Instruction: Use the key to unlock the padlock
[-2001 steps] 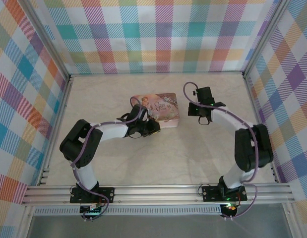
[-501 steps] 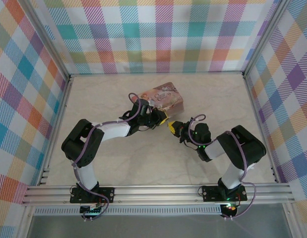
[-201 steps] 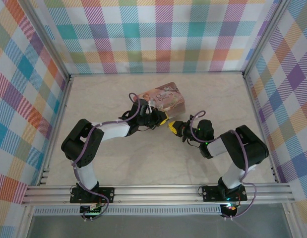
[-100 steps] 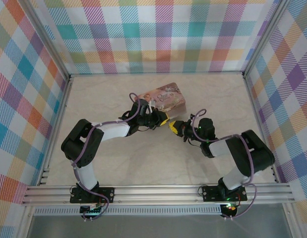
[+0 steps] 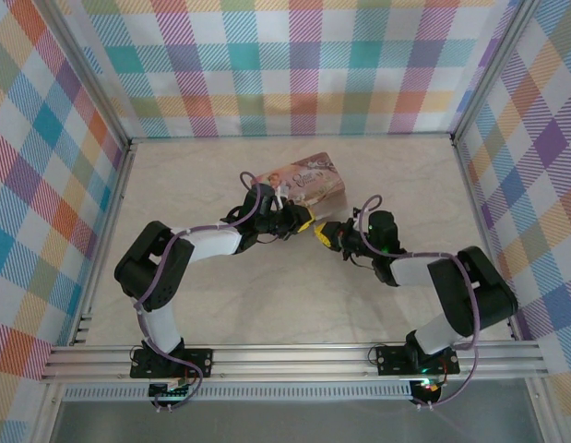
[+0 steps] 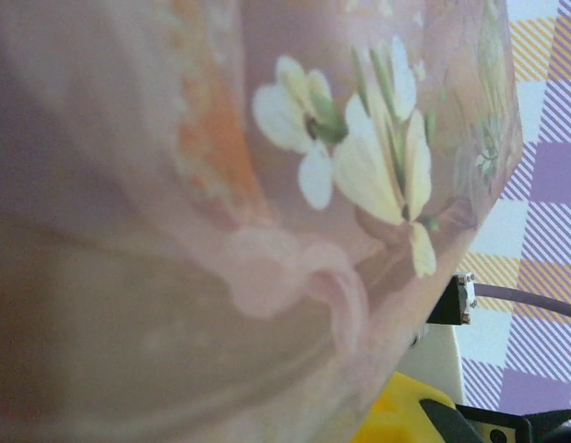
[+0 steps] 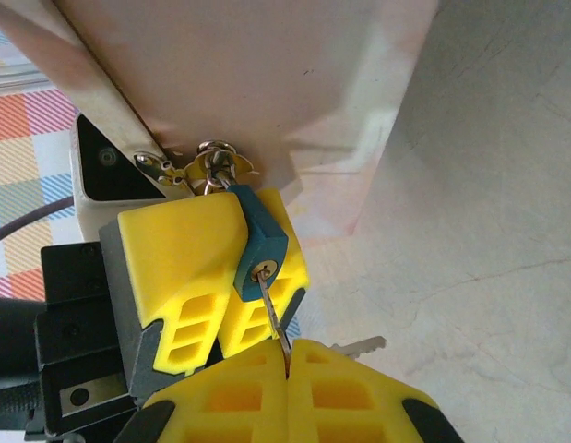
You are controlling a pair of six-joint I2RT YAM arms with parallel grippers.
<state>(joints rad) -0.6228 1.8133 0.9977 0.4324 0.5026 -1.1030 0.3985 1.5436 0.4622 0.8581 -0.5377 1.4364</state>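
Pink tin (image 5: pixel 317 181) with padlock (image 7: pixel 259 240), script illegible

So the small blue padlock (image 7: pixel 260 242) is seen hung by its shackle from the metal clasp (image 7: pixel 214 164) of a pink tin (image 5: pixel 308 180), tilted, with the keyhole end turned down and outward. The thin grey metal key (image 7: pixel 274 318) is stuck into that keyhole, and its other end is pinched by the right gripper (image 7: pixel 287 353).

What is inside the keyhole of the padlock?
The key sits in the padlock. Its tip is hidden inside, and its head is covered by the shut right gripper.
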